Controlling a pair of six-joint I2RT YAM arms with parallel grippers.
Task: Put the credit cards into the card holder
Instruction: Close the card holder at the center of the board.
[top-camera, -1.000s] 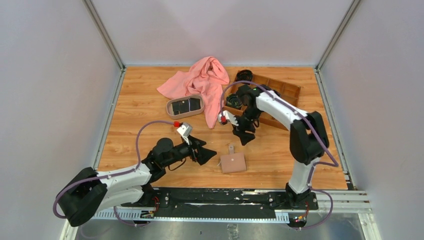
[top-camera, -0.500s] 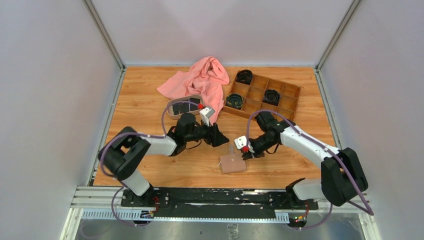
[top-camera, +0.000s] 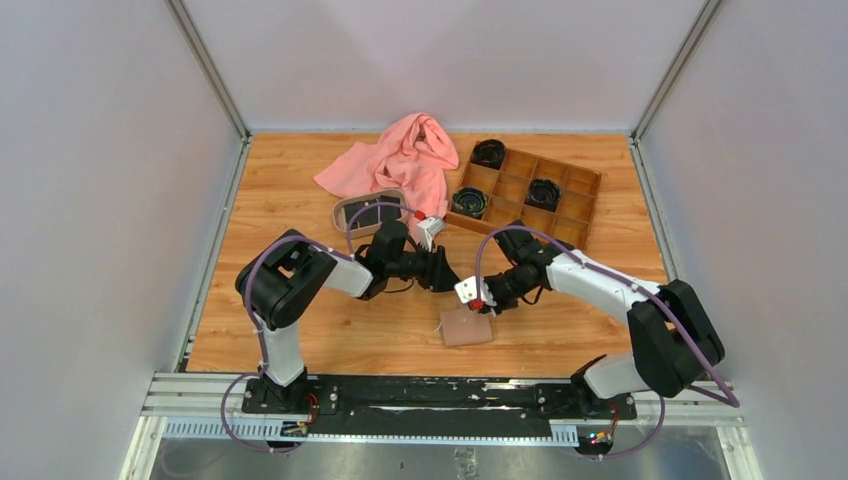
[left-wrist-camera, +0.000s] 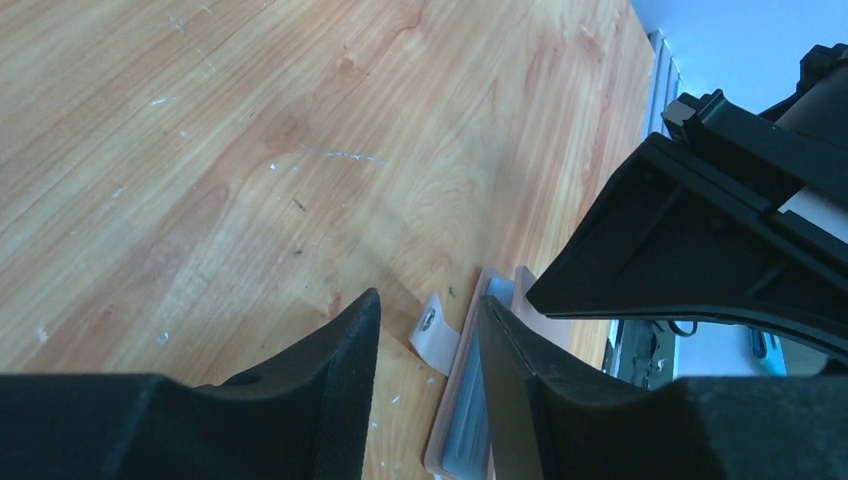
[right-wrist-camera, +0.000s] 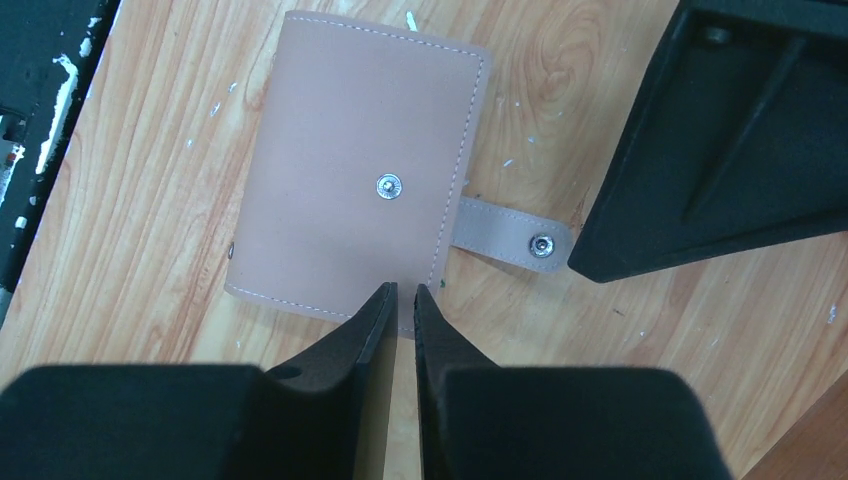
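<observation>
— Item: card holder (right-wrist-camera: 350, 225); position?
— Lay folded on the table (top-camera: 280, 200), toward its near side, between both arms; strap (right-wrist-camera: 512, 237) unsnapped, pointing to the table's far side, toward the left gripper (left-wrist-camera: 428, 310); longer side ran straight away from the right gripper (right-wrist-camera: 402, 292).
— Grippers?
— Right: fingers almost together over the holder's nearest edge, the closer of the two; whether they pinched the cover could not be told. Left: fingers apart, holding nothing, just beside the strap's end.
— Cards?
— Credit cards (top-camera: 372, 213), dark, lay in the oval tray (top-camera: 338, 212), well apart from the holder, beyond the left arm.
— Other containers?
— Wooden box (top-camera: 598, 182); three compartments held dark coils (top-camera: 468, 202); pink cloth (top-camera: 400, 160) beside it.
</observation>
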